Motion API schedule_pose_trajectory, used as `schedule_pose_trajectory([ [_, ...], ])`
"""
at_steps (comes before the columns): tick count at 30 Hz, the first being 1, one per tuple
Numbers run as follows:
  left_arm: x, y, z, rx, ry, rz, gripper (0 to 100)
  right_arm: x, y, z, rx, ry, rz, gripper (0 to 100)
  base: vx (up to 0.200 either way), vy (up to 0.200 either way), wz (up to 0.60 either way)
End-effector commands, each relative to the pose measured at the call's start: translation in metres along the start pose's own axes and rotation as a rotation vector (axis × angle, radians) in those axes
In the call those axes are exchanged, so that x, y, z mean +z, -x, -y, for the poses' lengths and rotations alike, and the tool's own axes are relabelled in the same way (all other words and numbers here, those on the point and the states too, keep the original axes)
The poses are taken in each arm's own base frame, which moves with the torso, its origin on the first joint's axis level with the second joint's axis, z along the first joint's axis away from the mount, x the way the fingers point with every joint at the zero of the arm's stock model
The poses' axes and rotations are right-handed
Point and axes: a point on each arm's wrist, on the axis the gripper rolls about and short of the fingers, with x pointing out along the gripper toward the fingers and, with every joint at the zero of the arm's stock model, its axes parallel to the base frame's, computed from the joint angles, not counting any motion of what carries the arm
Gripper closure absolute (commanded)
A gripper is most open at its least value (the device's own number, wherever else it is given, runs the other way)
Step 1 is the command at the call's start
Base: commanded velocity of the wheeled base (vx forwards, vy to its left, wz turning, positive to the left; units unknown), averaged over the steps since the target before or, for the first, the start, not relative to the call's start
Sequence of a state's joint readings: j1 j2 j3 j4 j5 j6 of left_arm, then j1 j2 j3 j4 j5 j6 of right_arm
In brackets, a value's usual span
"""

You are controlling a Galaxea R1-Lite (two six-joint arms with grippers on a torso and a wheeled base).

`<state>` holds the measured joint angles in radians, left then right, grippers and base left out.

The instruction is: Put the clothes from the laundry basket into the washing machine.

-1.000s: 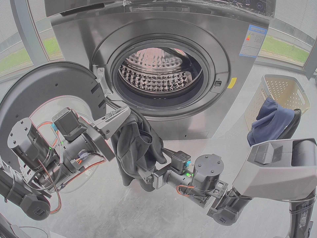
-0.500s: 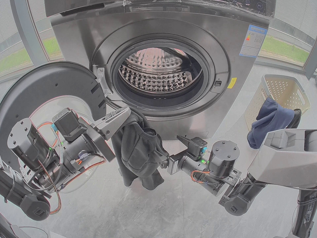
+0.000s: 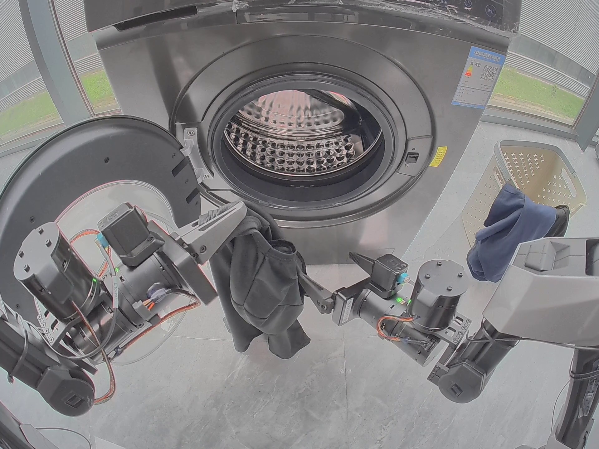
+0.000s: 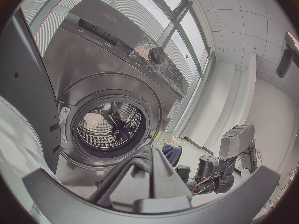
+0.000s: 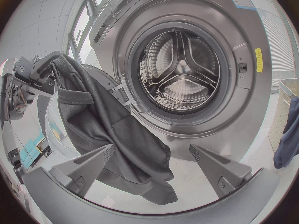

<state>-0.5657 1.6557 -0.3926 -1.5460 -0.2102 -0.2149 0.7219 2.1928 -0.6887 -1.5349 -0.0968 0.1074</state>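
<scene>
While the left gripper [image 3: 223, 221] hangs in front of the washing machine [image 3: 299, 45], below the open drum [image 3: 299, 138], its fingers are pressed together on the top edge of a dark grey garment [image 3: 262, 282]. The garment dangles free above the floor [image 3: 312, 394], just below the porthole's lower left rim and beside the swung-out door [image 3: 81, 157]. The left wrist view shows the pinch up close: grey cloth squeezed between the two closed fingers. The head view also shows the cloth bunched at those fingers.

The right gripper [image 5: 151, 148] is spread wide, nothing between its fingers. The right wrist view makes that plain, with the garment hanging beyond one finger. In the head view its lower fingertip sits right at the garment's edge; touching or not, cannot tell.

The laundry basket [image 3: 536, 169] stands on the floor off the machine's right front corner, a blue garment [image 3: 508, 232] draped over its near rim. The drum looks bare inside in both wrist views.
</scene>
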Motion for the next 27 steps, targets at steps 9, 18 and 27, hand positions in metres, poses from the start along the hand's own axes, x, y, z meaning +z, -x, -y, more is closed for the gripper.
schedule_pose_trajectory([
  [9,0.000,0.000,0.000,0.000,0.000,0.001,100,0.017,-0.006,0.004,-0.013,-0.003,0.058,0,0.000,0.000,0.00],
  [18,-0.001,0.000,0.000,-0.001,0.001,-0.002,100,0.010,-0.005,-0.029,0.068,-0.007,0.037,0,0.000,0.000,0.00],
  [27,0.000,0.000,0.000,0.002,0.000,-0.002,100,-0.001,-0.007,-0.033,0.076,-0.007,0.011,0,0.000,0.000,0.00],
])
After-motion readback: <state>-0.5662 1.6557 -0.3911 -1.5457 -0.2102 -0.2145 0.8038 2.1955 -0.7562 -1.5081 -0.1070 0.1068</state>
